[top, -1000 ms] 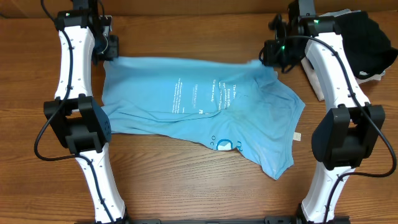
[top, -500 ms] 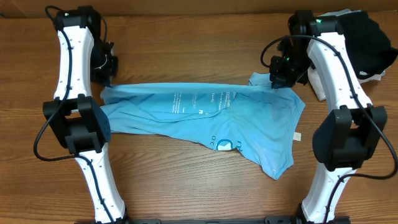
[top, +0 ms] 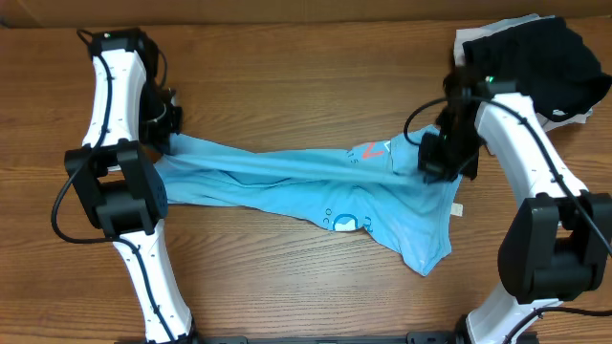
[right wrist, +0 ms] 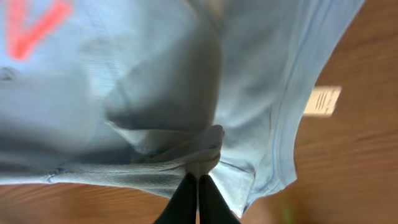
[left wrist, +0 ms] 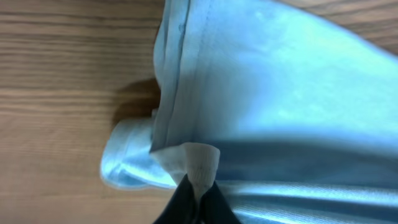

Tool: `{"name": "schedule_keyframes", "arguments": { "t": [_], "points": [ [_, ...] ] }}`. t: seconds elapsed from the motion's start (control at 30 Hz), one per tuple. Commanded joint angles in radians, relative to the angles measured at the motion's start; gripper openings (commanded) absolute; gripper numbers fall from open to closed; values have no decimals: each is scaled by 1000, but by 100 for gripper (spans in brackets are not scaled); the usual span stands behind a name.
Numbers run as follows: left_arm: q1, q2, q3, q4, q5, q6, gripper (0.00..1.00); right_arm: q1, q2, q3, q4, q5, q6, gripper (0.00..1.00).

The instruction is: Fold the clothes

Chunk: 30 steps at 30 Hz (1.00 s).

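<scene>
The shirt (top: pixel 287 177) lies across the middle of the tabletop (top: pixel 287 67), stretched between the two arms, with its near tail trailing toward the front right. The left claw (left wrist: pixel 193 190) is clenched on a pinch of hem at the shirt's left end. The right claw (right wrist: pixel 198 185) is clenched on a bunched fold at the right end. Held at both ends, the far edge runs as a taut ridge over the lower layer, so the cloth doubles along a straight line rather than crumpling. The underside shows there: coral lettering (top: pixel 368 151) faces up beside the right claw. A small label (top: pixel 457 209) sticks out at the right hem. The fold looks about half made, as the held edge is not yet laid on the near one. The black garment (top: pixel 540 53) sits well apart at the far right corner.
</scene>
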Motion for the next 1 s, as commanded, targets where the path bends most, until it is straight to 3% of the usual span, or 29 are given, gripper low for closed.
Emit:
{"name": "schedule_keyframes", "arguments": {
  "t": [0.0, 0.07, 0.1, 0.2, 0.37, 0.47, 0.63, 0.97],
  "points": [
    [13, -18, -79, 55, -77, -11, 28, -4, -54, -79, 10, 44, 41, 17],
    [13, -18, -104, 93, -77, -12, 57, -4, -54, -108, 9, 44, 41, 32],
    [13, -18, -107, 106, -77, -12, 67, -4, -54, -113, 4, 44, 41, 34],
    [13, -18, -99, 119, -77, -12, 82, -4, -62, -113, 6, 44, 41, 41],
    [17, -24, -69, 76, -6, 1, 88, -4, -133, -93, 35, 40, 39, 44],
    [32, -42, -68, 53, 103, 53, 100, -4, -201, -59, 35, 41, 8, 55],
    [77, -134, -68, 47, 211, 63, 100, -4, -301, -41, 35, 40, 6, 66],
    [130, -325, -106, 91, 251, 98, 100, -3, -343, -41, 19, 24, 6, 66]
  ]
}}
